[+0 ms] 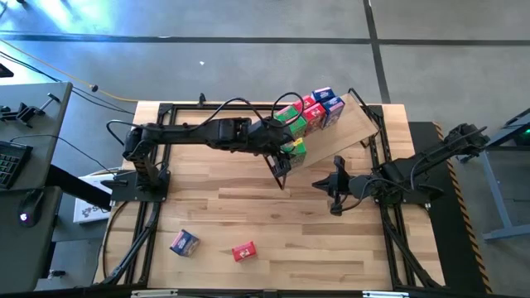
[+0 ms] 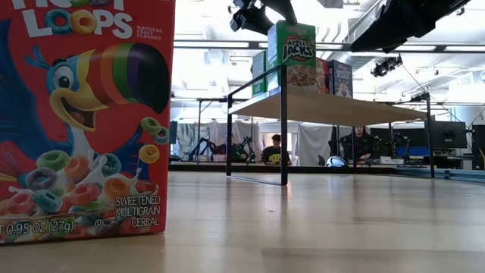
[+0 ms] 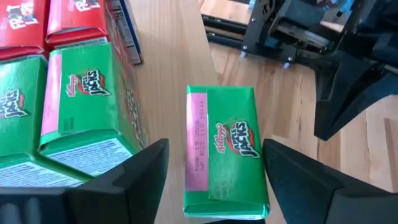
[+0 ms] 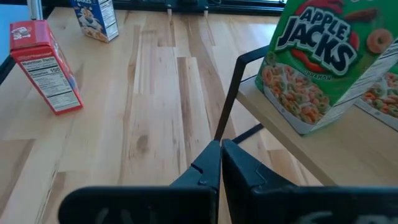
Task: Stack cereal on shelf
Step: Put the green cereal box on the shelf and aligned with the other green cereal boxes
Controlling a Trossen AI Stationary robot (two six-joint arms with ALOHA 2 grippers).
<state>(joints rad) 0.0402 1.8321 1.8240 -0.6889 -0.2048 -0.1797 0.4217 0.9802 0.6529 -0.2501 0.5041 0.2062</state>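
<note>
- Left gripper (image 3: 211, 180) hangs over the shelf (image 1: 352, 132), jaws released, straddling a green cereal box (image 3: 225, 152) without touching it.
- Right gripper (image 4: 220, 163), jaws clenched empty, waits at the shelf's six o'clock.

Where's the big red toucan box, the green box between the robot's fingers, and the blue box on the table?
Red cardboard toucan box (image 2: 83, 121), low view, printed front.
Green cardboard box (image 3: 225, 152), left wrist view, top face.
Blue cardboard box (image 1: 184, 242), high view, top.

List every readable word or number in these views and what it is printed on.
"LOOPS", "SWEETENED MULTIGRAIN CEREAL", "0.95 OZ (27g)": red box on the table.
"APPLE JACKS": green box on the shelf.
"Nutrition Facts": side of the red box on the table; its figures are too small to read.
</note>
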